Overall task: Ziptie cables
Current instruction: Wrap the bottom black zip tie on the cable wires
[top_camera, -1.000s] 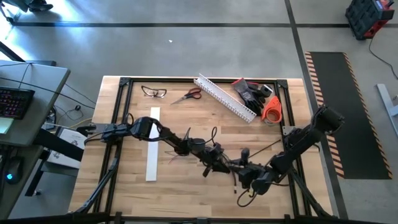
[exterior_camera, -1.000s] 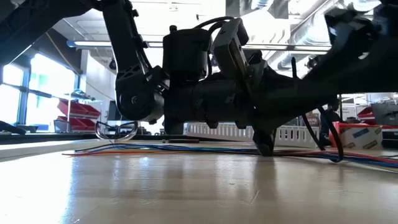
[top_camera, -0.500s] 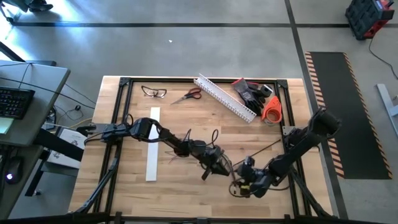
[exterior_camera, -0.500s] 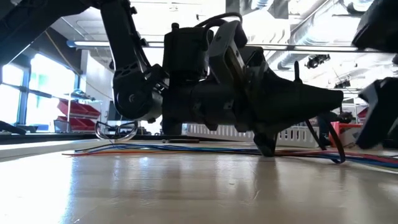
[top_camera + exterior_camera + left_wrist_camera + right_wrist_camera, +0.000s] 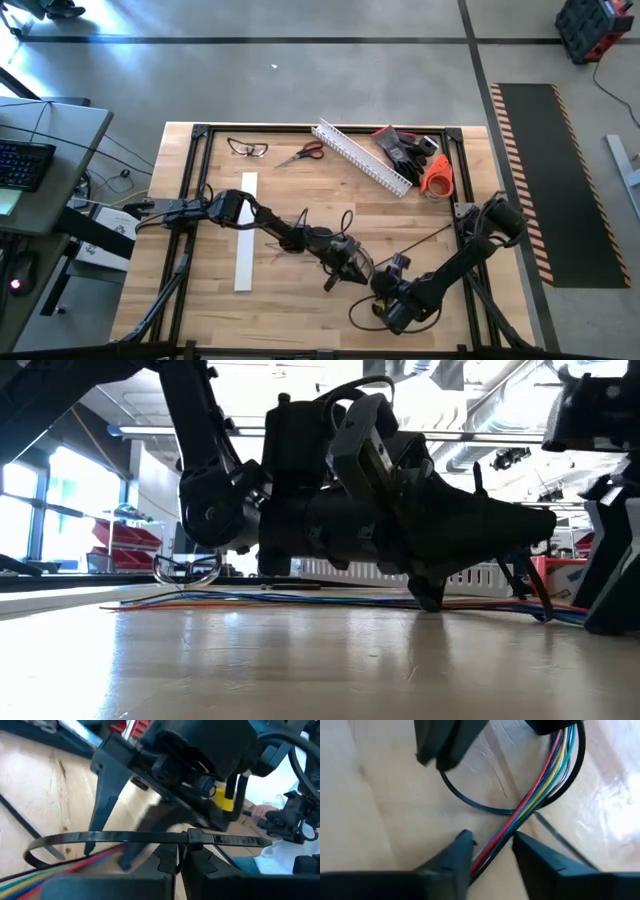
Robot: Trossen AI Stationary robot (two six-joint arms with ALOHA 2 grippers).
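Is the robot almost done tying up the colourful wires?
Partly. A ziptie is already looped around the cables and threaded through its head. The left hand is shut on that ziptie by the head. The right hand's fingers straddle the cables without squeezing. Still to do: the loop is wide and loose, so it needs pulling tight.

Bare table (image 5: 300, 310) front-left, white strip (image 5: 245, 232) left, clutter along far edge

table (image 5: 300, 200): wood | on it: glasses (image 5: 247, 148); scissors (image 5: 302, 153); slotted channel (image 5: 362, 157); tape roll (image 5: 437, 176)
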